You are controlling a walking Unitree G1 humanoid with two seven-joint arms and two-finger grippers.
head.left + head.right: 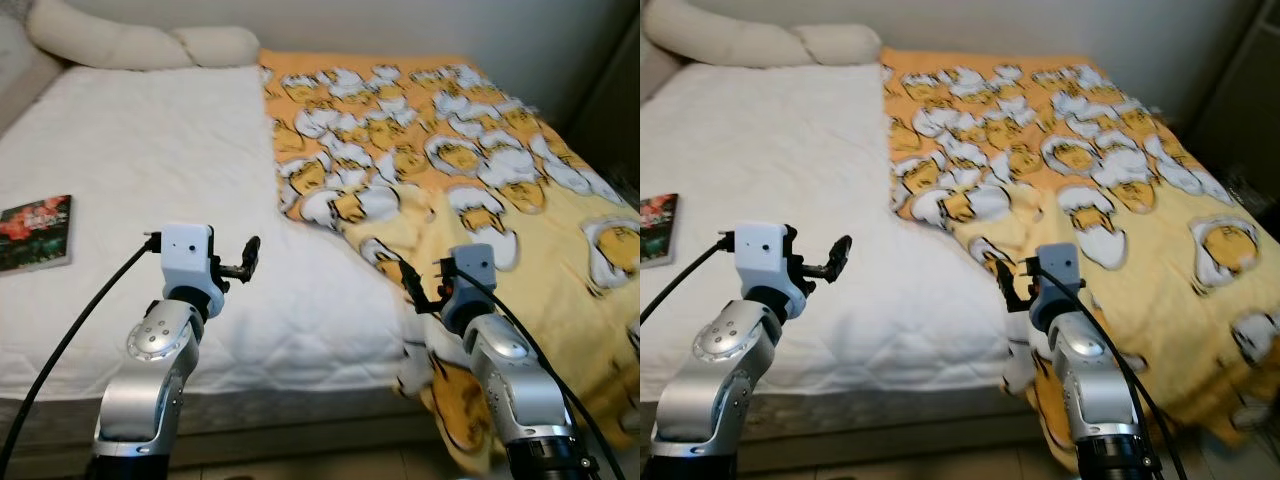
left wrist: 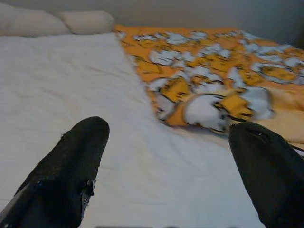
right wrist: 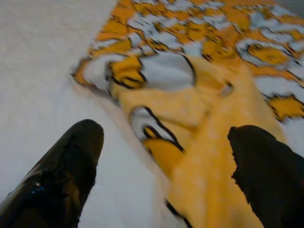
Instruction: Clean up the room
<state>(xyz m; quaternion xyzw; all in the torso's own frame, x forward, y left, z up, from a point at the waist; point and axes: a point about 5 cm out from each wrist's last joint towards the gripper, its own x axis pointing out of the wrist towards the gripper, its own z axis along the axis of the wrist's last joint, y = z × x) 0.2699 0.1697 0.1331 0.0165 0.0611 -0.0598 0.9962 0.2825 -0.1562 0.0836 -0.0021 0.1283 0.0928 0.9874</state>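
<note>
Since the yellow blanket [image 1: 470,170] covers the right half of the bed [image 1: 150,180], its bunched inner edge lies just ahead of the right gripper [image 3: 161,166], whose jaws are spread wide and empty. The left gripper [image 2: 166,166], equally wide, is held over bare sheet, farther from that edge. The edge seems to run lengthwise up the bed, though blur softens it.

Soft, even indoor light w/ no glare, faint shadows, blanket [image 1: 480,170] blurred twd the right edge, wrist-cam black fingers [image 2: 66,175] out of focus.
</note>
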